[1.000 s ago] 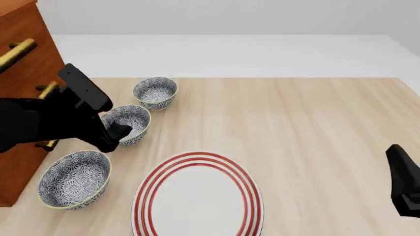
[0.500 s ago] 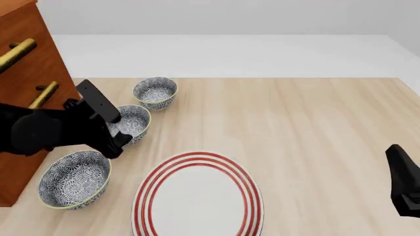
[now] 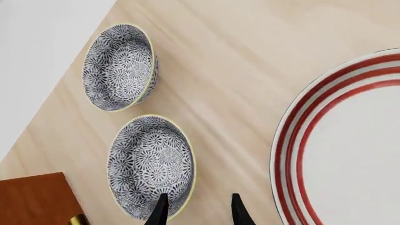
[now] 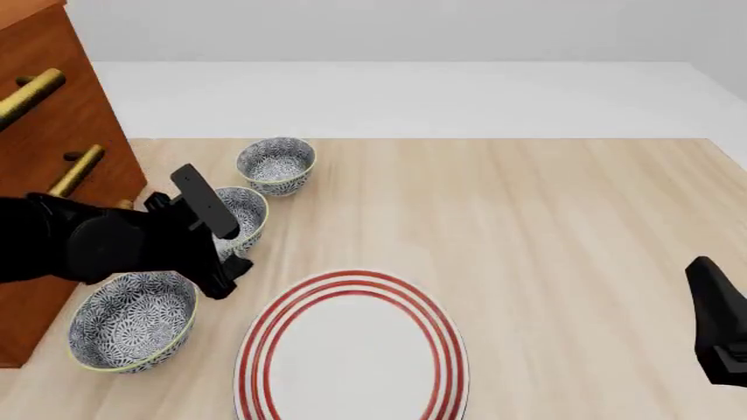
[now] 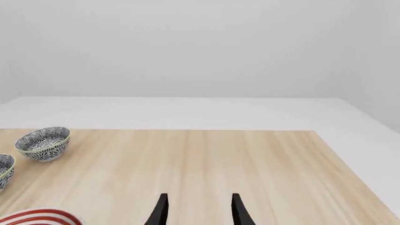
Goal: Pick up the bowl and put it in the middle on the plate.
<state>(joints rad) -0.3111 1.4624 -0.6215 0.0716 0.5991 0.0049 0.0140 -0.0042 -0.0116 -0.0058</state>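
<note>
A pale, straight-grained wooden table point(image 4: 561, 227) carries three small, deep, round bowls, each white with a dense blue-grey floral pattern inside and out and a thin yellowish rim. They stand in a loose line along the table's left side in the front view: the far bowl point(image 4: 276, 164) near the back edge, the middle bowl point(image 4: 243, 216) just in front of it, and the near bowl point(image 4: 131, 318) closest to the camera. To the right of the near bowl lies the large, flat, round white plate point(image 4: 352, 350), smooth and glossy, with two thin concentric red rings near its rim; nothing rests on it. The matte black left gripper point(image 4: 227, 271) hangs over the table between the middle bowl, the near bowl and the plate's rim, its arm partly covering the middle bowl. In the left wrist view its two dark, pointed fingertips point(image 3: 161, 212) stand apart with bare wood between them, one tip overlapping the rim of the middle bowl, and they grip nothing. A reddish-brown wooden cabinet point(image 4: 59, 114) with round brass bar handles point(image 4: 31, 92) stands at the table's left edge. The black right gripper point(image 5: 197, 211) is low at the right, well apart from the dishes, its slim fingers parted and empty.
</note>
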